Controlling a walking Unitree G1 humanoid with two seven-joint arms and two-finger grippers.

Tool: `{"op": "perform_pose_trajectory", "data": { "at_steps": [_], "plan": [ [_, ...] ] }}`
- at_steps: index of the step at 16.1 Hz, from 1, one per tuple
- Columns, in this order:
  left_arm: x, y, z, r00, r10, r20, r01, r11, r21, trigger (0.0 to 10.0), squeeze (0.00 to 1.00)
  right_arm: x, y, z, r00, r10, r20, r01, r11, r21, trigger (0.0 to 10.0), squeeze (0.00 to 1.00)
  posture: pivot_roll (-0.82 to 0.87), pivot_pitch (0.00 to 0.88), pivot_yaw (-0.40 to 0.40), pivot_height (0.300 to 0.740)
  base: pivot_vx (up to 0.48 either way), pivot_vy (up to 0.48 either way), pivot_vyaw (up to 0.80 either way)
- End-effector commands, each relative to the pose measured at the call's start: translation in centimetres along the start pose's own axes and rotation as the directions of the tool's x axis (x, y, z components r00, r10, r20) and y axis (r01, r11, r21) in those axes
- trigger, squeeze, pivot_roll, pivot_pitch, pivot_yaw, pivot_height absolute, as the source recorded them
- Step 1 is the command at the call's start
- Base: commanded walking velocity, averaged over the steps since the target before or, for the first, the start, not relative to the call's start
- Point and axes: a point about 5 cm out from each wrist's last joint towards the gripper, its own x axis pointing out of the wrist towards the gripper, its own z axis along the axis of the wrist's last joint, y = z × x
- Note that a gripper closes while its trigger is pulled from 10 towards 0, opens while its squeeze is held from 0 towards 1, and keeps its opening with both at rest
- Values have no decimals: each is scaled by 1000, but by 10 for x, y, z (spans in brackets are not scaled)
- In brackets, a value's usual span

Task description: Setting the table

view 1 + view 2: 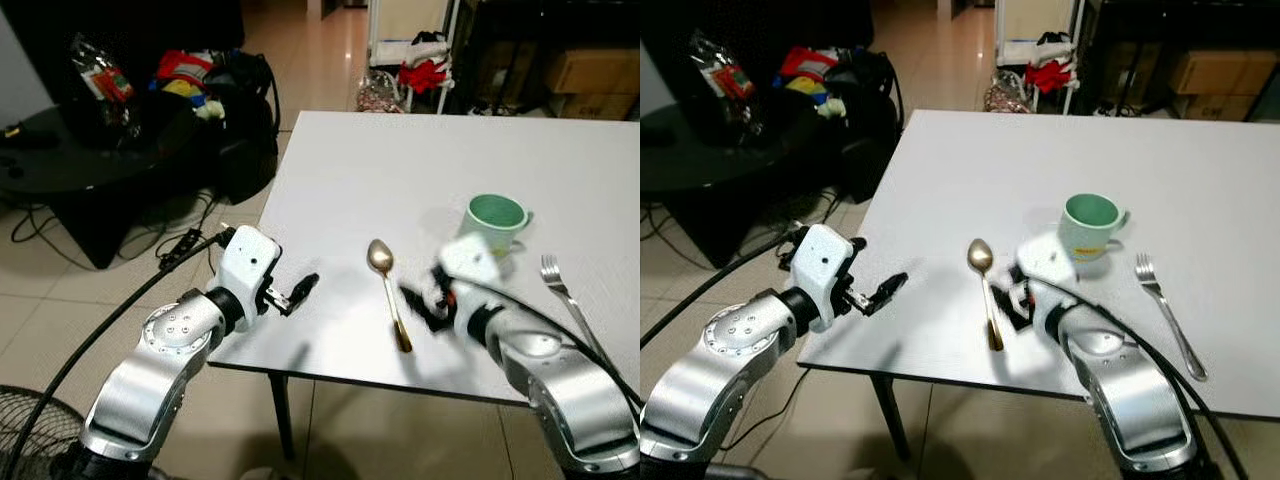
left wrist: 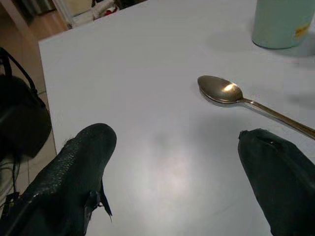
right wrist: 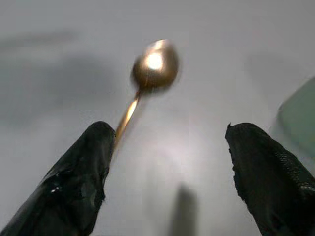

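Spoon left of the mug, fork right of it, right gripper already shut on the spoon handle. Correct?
Not quite. The right gripper is open, its fingers spread with the spoon handle beside one of them, ungripped; the right wrist view shows it. The rest holds: spoon left of the mug, fork right of it.

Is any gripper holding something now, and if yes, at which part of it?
Nothing is held. Both the left gripper and the right gripper are open and empty. The spoon lies flat on the table, beside the right gripper's fingers.
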Motion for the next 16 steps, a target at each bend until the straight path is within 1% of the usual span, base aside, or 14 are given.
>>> {"op": "perform_pose_trajectory", "data": {
  "at_steps": [1, 2, 4, 6, 8, 12, 13, 14, 16],
  "plan": [
    [-3, 2, 1, 1000, -30, -7, 30, 999, 44, 10000, 0, 2, 2, -6, 998, 34, -53, -34, 999, -3, 10000, 533, 42, 0, 67, 740, 0, 0, 0],
    [-9, 0, -2, 994, -104, -34, 107, 992, 69, 10000, 0, 6, 1, -16, 992, 52, -114, -56, 998, -29, 10000, 0, 50, 0, 63, 740, 0, 0, 0],
    [-14, -4, -3, 984, -172, -49, 175, 982, 67, 10000, 0, 7, 2, -20, 985, 92, -145, -99, 994, -40, 10000, 0, 64, 0, 56, 740, 0, 0, 0],
    [-20, -8, -5, 968, -241, -77, 246, 966, 73, 10000, 0, 8, 7, -23, 971, 149, -188, -166, 983, -81, 10000, 0, 73, 0, 55, 740, 0, 0, 0],
    [-24, -9, -7, 959, -267, -97, 275, 959, 72, 10000, 0, 11, 11, -28, 963, 162, -215, -188, 976, -106, 10000, 0, 77, 0, 55, 740, 0, 0, 0],
    [-26, -8, -6, 957, -273, -100, 281, 957, 74, 10000, 0, 10, 11, -26, 961, 162, -225, -194, 973, -126, 10000, 0, 83, 0, 59, 740, 0, 0, 0],
    [-28, -8, -5, 956, -278, -97, 286, 956, 74, 10000, 0, 3, 6, -24, 963, 148, -224, -182, 973, -141, 10000, 0, 86, 0, 58, 740, 0, 0, 0],
    [-28, -8, -4, 956, -279, -95, 287, 955, 74, 10000, 0, 1, 4, -22, 964, 143, -222, -178, 973, -145, 10000, 0, 84, 0, 60, 740, 0, 0, 0],
    [-28, -4, 1, 968, -246, -47, 248, 968, 44, 10000, 0, -18, -4, -6, 981, 139, -135, -145, 989, -39, 10000, 0, 76, 0, 64, 740, 0, 0, 0]
  ]
}}
